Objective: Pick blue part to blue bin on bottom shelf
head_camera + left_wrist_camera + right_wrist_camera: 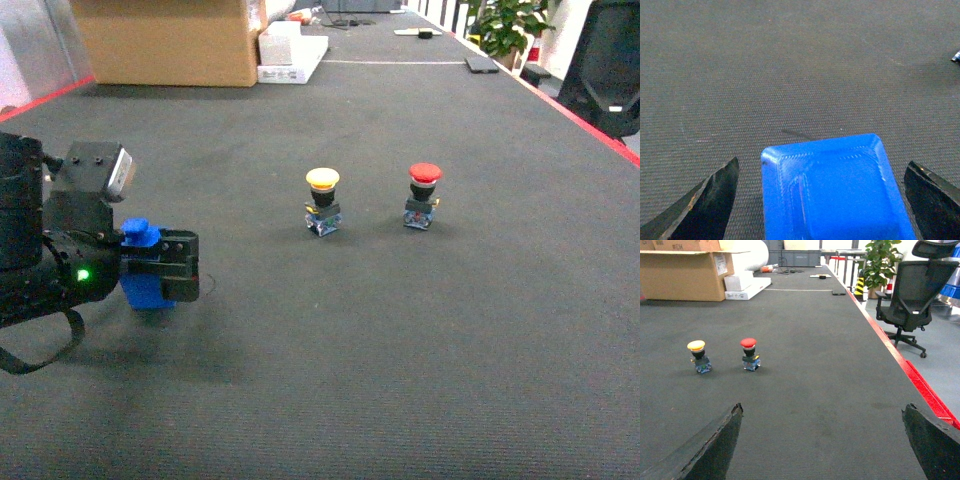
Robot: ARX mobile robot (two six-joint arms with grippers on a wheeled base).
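The blue part (147, 288) stands on the dark mat at the left, its knob poking up behind the fingers. My left gripper (185, 266) is low over the mat and straddles it. In the left wrist view the blue part (835, 190) fills the space between the two black fingers (715, 200) with mat showing on either side, so the left gripper (822, 161) is open. My right gripper (822, 406) is open above bare mat and holds nothing. The blue bin and the bottom shelf are out of view.
A yellow push-button (322, 200) and a red push-button (423, 195) stand mid-table. A cardboard box (165, 40) and white boxes (290, 55) sit at the far end. A red line (590, 125) marks the table's right edge, with an office chair (915, 285) beyond it.
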